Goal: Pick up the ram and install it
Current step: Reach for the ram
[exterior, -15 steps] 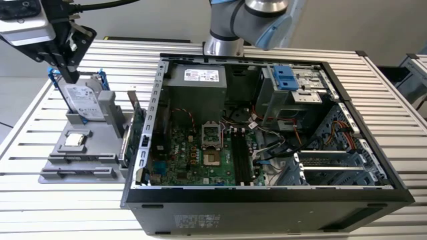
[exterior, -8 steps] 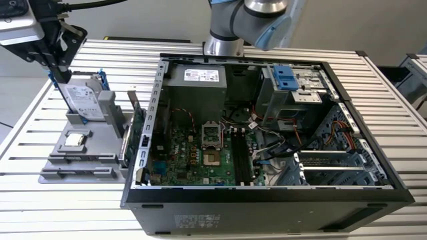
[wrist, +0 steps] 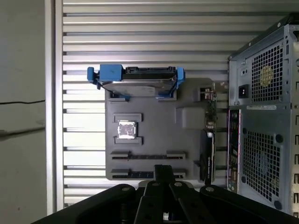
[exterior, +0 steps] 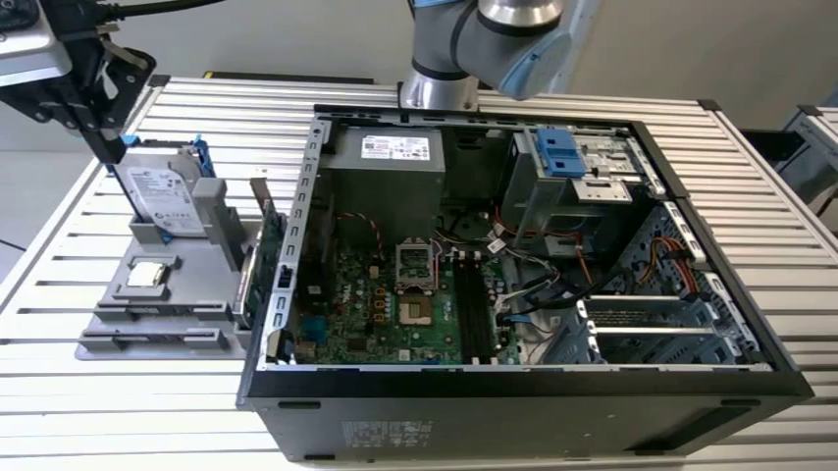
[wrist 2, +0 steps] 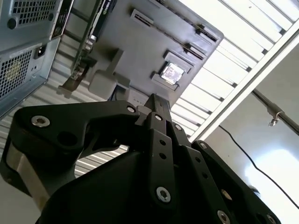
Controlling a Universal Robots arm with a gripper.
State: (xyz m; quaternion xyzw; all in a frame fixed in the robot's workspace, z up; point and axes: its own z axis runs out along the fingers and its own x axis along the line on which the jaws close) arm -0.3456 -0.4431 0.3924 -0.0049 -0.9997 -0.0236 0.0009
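The black pincer hangs above the grey plastic holder at the exterior view's left, fingers drawn narrow, gripping nothing. We judge the ram, a thin dark strip edge-on, lies in a holder slot, unpicked. Rightward, the open black computer case's long memory slots look empty; installing remains.

Computer case on table, parts tray at its 9 o'clock in the exterior view, hard drive at tray's 12 o'clock end, expansion card between tray and case, gripper above hard drive.
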